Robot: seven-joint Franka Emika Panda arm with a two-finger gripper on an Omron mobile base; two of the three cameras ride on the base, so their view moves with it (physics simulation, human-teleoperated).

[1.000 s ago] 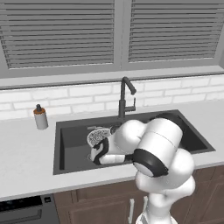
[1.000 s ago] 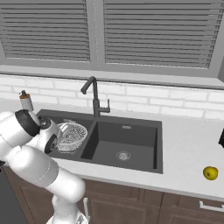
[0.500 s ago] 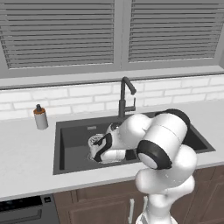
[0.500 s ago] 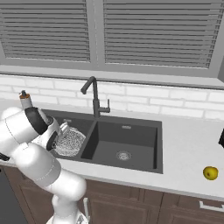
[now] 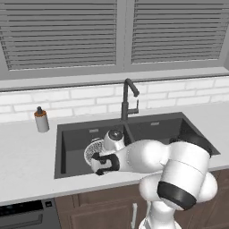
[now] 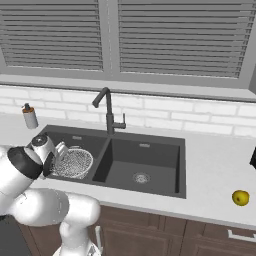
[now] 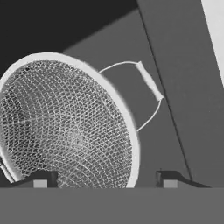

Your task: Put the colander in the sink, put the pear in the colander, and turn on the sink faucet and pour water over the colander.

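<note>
A: How is the colander (image 7: 65, 127) seen from the hand?

B: A round silvery-white mesh bowl with a thin pale rim is seen, a thin wire loop handle standing out from its side. It is seen lying in the left basin of the dark grey sink (image 6: 150, 145). The gripper (image 7: 105, 180) is held just over its near rim, the two dark fingertips spread wide apart, one over the mesh and one over the basin floor. Nothing is seen clamped between them, so the jaws are taken as open.

A: What is found around it?

B: In the left base view the colander (image 5: 92, 150) is largely covered by the white forearm and the gripper (image 5: 102, 164). Behind the divider the sink faucet (image 6: 107, 111) is seen, its spout pointing forward over the divider. To the left of the sink a soap bottle (image 6: 29, 116) stands on the counter (image 6: 215, 165). Well to the right, the pear (image 6: 241, 197) is left lying on that counter, near the front edge.

A: What has been changed from a second ago?

B: The hand has let go of the colander and the arm has been swung across the basin.
</note>
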